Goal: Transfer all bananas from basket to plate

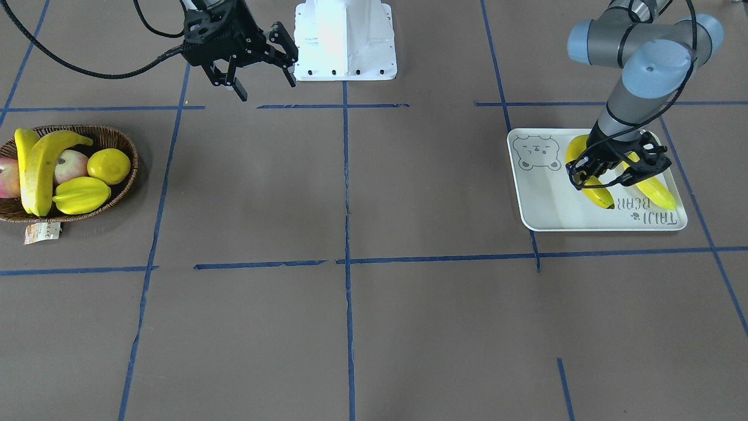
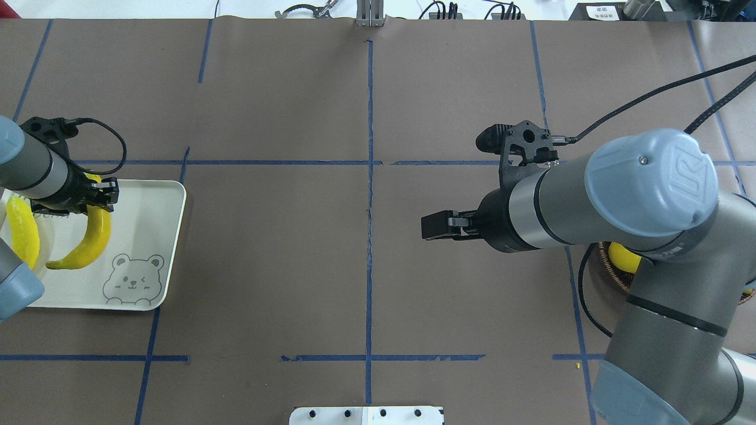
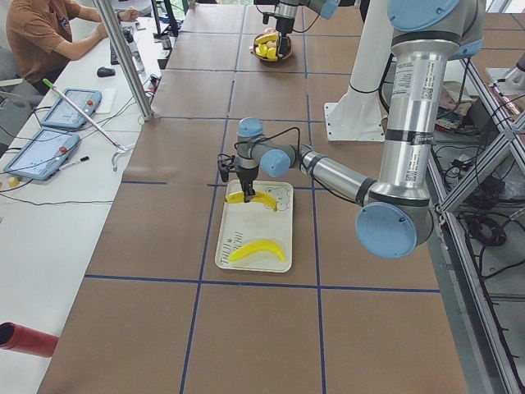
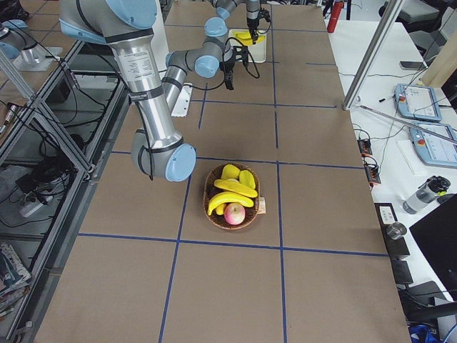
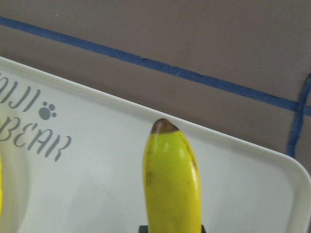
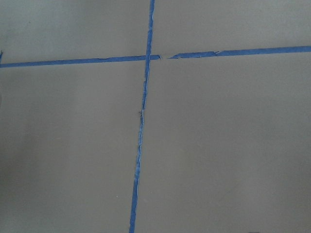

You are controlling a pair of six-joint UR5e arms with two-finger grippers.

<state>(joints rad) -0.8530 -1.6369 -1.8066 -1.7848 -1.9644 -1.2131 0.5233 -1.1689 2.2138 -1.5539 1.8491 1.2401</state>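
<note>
The white plate (image 1: 543, 199) with its bear drawing holds one banana. My left gripper (image 1: 596, 178) reaches straight down and is shut on the far end of another banana (image 1: 601, 196), which hangs above the plate (image 2: 150, 236); the left wrist view shows its dark tip (image 5: 164, 127) near the rim. The other banana (image 1: 657, 190) lies loose on the plate. At the opposite end of the table the wicker basket (image 1: 131, 175) contains two more bananas (image 1: 44, 169), lying side by side. My right gripper (image 1: 266, 88) hangs open over bare table near the robot's base, holding nothing.
In the basket also lie two apples (image 1: 70, 164), a lemon (image 1: 109, 165) and a starfruit (image 1: 82, 195); a paper tag (image 1: 42, 232) hangs at its rim. The white robot base (image 1: 345, 41) stands mid-table. A person (image 3: 41, 33) sits at a side desk.
</note>
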